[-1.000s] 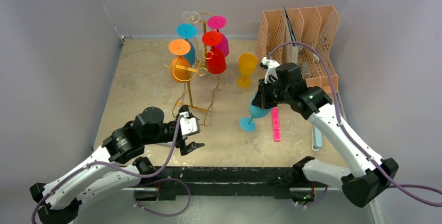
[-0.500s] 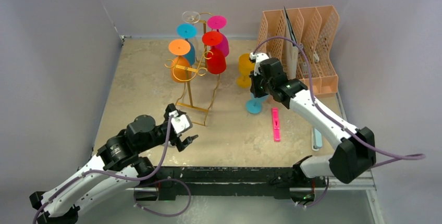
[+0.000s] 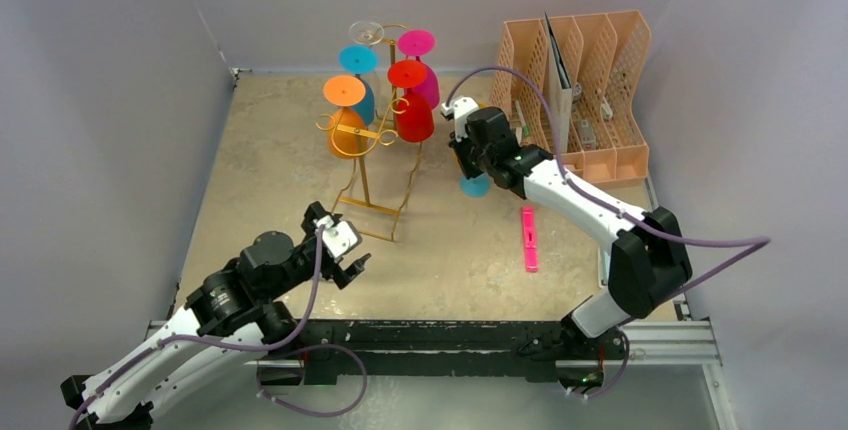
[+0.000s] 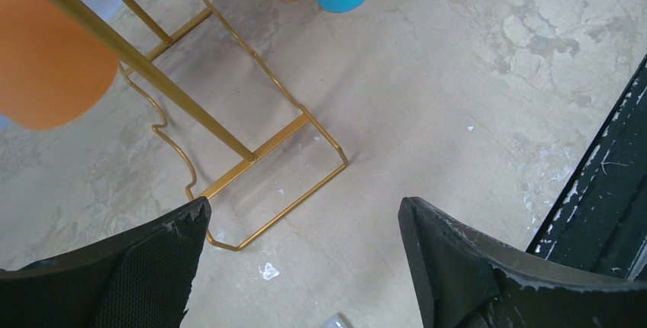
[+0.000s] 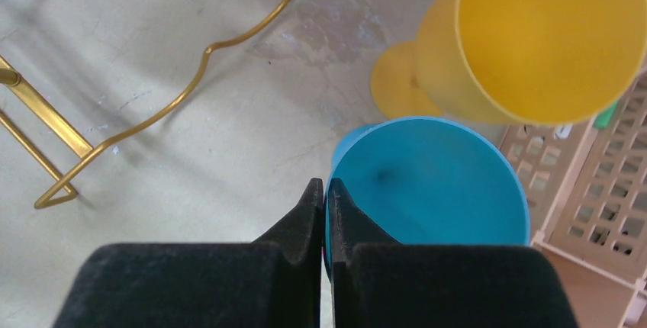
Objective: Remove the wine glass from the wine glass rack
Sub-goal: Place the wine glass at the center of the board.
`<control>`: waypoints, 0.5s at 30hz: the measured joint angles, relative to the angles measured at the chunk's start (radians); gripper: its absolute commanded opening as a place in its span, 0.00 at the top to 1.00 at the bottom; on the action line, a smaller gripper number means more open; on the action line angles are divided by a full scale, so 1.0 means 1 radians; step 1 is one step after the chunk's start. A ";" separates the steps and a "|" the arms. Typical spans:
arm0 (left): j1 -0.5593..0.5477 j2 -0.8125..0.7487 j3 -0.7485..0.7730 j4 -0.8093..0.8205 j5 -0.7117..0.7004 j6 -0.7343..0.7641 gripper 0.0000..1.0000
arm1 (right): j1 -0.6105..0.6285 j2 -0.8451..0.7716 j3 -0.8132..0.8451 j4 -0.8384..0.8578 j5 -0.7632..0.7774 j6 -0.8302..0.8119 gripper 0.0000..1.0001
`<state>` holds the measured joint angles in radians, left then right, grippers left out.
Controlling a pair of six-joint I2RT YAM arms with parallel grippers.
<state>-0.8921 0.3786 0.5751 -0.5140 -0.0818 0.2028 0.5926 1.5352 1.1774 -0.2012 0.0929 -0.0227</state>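
The gold wine glass rack [image 3: 364,168] stands at the back centre, with orange [image 3: 347,132], red [image 3: 414,116], magenta [image 3: 429,82] and teal [image 3: 361,98] glasses hanging upside down from it. My right gripper [image 5: 326,184] is shut on the rim of a blue wine glass [image 5: 431,183], which is upright and off the rack, right of it. Its foot [image 3: 474,186] is down by the table, next to a yellow glass [image 5: 534,38]. My left gripper [image 3: 350,268] is open and holds nothing, just in front of the rack's wire base [image 4: 263,149].
A peach perforated file organiser [image 3: 592,80] stands at the back right, close behind the right arm. A pink marker [image 3: 528,238] lies on the table right of centre. A black rail [image 3: 450,335] runs along the near edge.
The right arm has carried the blue glass back and left, from tilted over the pink marker to upright beside the yellow glass. The left gripper has drifted slightly toward the rack's base.
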 measured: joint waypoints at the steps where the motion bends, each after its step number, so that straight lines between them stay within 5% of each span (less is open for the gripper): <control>1: 0.000 0.000 0.000 0.000 -0.004 0.000 0.08 | 0.006 0.013 0.010 0.007 0.003 -0.010 1.00; 15: 0.000 0.023 -0.001 0.000 -0.008 0.001 0.08 | 0.013 0.105 0.090 0.036 0.053 -0.042 1.00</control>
<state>-0.8921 0.4019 0.5743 -0.5137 -0.0898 0.2035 0.6052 1.6405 1.2675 -0.1650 0.1455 -0.0643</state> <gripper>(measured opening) 0.919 0.015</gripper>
